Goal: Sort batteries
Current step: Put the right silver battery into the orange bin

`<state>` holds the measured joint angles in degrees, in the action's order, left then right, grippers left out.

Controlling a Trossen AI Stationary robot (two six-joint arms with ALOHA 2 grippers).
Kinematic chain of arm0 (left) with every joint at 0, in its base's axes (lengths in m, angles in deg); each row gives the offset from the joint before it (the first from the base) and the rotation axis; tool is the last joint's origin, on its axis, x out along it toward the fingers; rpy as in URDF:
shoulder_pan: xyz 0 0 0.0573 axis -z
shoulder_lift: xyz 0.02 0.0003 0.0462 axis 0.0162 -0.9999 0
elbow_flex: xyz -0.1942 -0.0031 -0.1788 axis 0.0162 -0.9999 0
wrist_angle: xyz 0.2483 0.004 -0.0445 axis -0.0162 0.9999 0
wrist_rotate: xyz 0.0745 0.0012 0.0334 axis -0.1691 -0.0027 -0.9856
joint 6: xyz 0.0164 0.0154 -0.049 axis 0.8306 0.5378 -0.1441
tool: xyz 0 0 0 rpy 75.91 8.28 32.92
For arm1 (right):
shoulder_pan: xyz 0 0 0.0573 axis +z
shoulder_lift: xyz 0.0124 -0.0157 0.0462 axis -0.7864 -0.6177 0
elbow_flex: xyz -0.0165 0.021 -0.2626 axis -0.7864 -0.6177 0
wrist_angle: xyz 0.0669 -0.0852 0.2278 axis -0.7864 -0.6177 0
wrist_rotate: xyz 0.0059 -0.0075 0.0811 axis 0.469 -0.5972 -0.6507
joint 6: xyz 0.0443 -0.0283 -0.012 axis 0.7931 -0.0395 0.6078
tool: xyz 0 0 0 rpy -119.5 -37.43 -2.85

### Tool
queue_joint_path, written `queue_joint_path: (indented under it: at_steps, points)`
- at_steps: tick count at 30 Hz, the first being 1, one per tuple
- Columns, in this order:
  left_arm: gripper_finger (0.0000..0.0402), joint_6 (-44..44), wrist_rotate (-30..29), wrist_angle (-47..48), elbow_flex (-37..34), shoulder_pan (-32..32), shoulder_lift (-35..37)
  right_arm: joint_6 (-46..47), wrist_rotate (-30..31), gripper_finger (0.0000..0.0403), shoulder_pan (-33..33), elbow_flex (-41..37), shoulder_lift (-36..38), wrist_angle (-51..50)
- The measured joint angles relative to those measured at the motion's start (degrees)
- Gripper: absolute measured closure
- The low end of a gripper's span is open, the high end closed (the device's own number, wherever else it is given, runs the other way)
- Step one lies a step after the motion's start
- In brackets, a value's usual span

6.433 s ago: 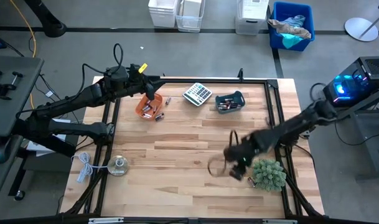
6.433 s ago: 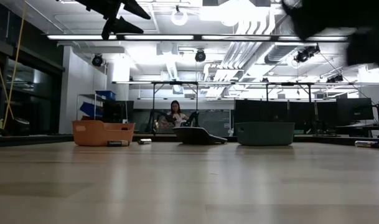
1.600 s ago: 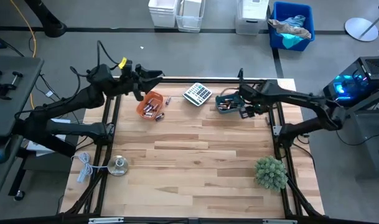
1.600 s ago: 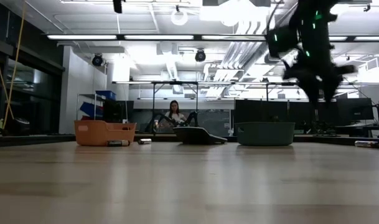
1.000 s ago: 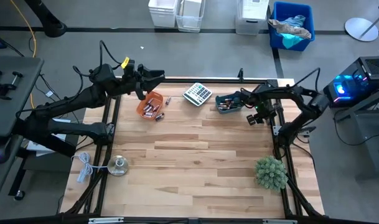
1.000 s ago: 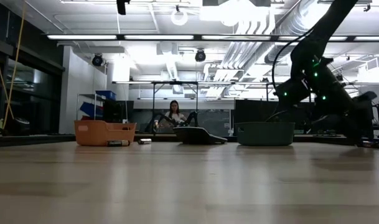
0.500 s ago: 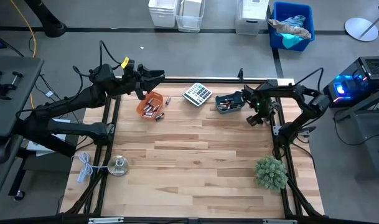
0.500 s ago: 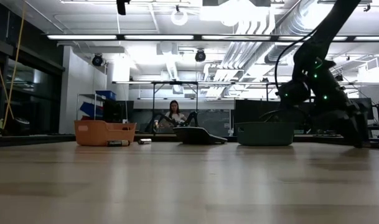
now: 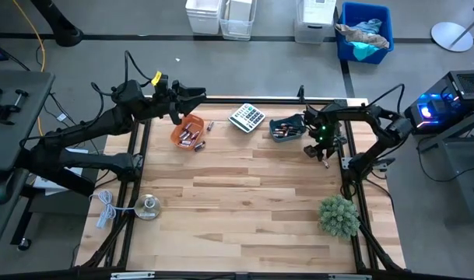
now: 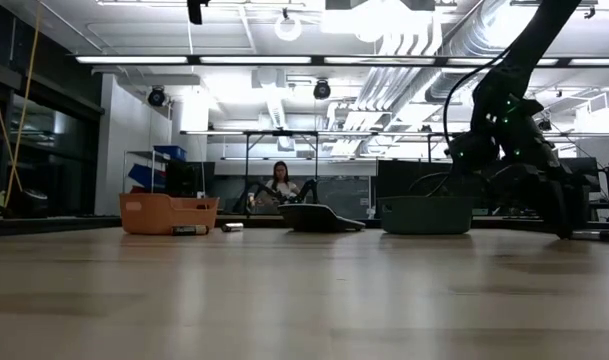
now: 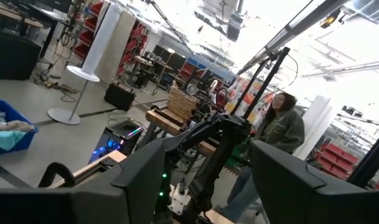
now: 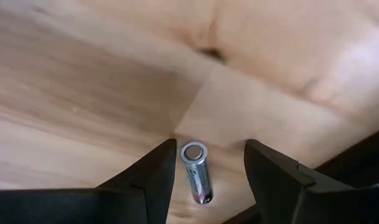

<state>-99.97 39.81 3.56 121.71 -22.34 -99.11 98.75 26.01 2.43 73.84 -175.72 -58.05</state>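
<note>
My right gripper points down at the table's far right, beside the teal bowl. It is open. In the right wrist view one silvery battery lies on the wood between its fingers, with a gap on each side. My left gripper hangs open, high over the far left, above the orange bowl. Nothing is between its fingers. Both bowls hold several batteries. A loose battery lies by the orange bowl.
A grey calculator lies between the two bowls. A green plant stands at the near right. A round disc object and a white cable lie at the near left. A person stands beyond the table.
My right gripper has tipped from slanting to pointing steeply down and has rolled about its own line. It has moved from near the plant to the teal bowl, low over the table and open. The left arm has risen a little.
</note>
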Motion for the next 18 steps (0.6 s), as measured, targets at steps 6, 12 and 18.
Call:
queue_joint_path:
  at_steps: [6,12,18]
  points:
    - [0.0182,-0.6,0.0,0.0,0.0,0.0,0.0,0.6,-3.4,0.0220,4.8,-0.2,-0.1,-2.7]
    - [0.0182,-0.6,0.0,0.2,0.0,0.0,0.0,4.3,-3.5,0.0220,11.3,-0.9,-0.1,-2.8]
    - [0.0182,-0.6,0.0,0.5,0.0,0.0,0.0,12.6,-1.0,0.0220,16.5,-5.2,0.6,1.5]
